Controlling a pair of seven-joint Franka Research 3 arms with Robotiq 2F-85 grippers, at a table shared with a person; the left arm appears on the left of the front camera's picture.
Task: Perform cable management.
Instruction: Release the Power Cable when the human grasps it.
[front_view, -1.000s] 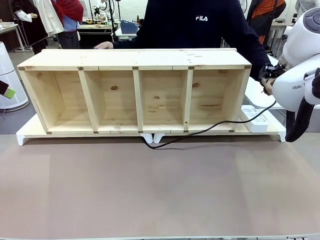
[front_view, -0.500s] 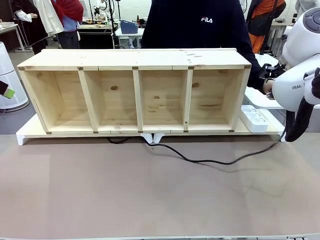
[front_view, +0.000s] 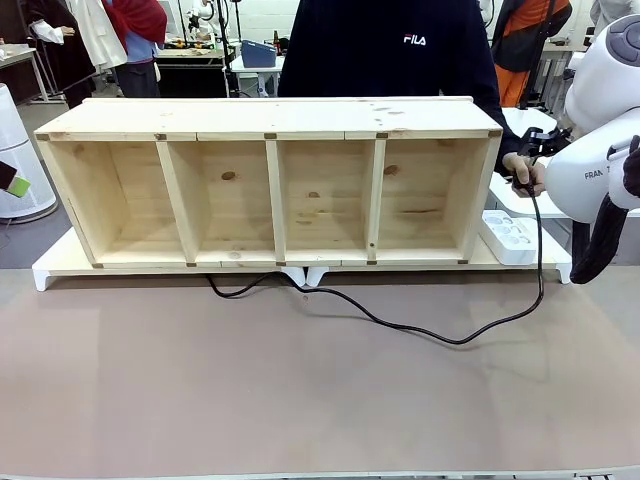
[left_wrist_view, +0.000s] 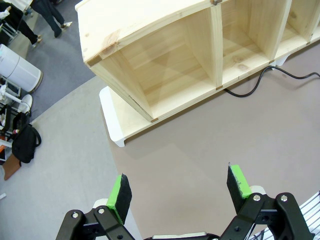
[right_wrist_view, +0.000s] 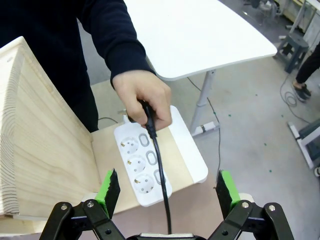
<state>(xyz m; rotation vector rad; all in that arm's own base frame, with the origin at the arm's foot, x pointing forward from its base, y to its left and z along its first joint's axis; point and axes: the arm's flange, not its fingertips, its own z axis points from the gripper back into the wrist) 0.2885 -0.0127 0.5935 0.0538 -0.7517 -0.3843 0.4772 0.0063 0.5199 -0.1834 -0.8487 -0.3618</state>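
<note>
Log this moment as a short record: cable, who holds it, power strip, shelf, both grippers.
cable: black, hangs from the hand, loops across the mat to the shelf front
person's hand: grips the cable's upper end above the power strip
power strip: white, sockets empty, beside the shelf's end
shelf: wooden, four open compartments
left gripper: open, holding nothing
right gripper: open, holding nothing

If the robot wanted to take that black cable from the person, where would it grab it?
Probably just below the person's hand, where the cable hangs straight and free above the power strip. The open right gripper already faces it, one finger each side; closing across the cord there seems easiest.
</note>
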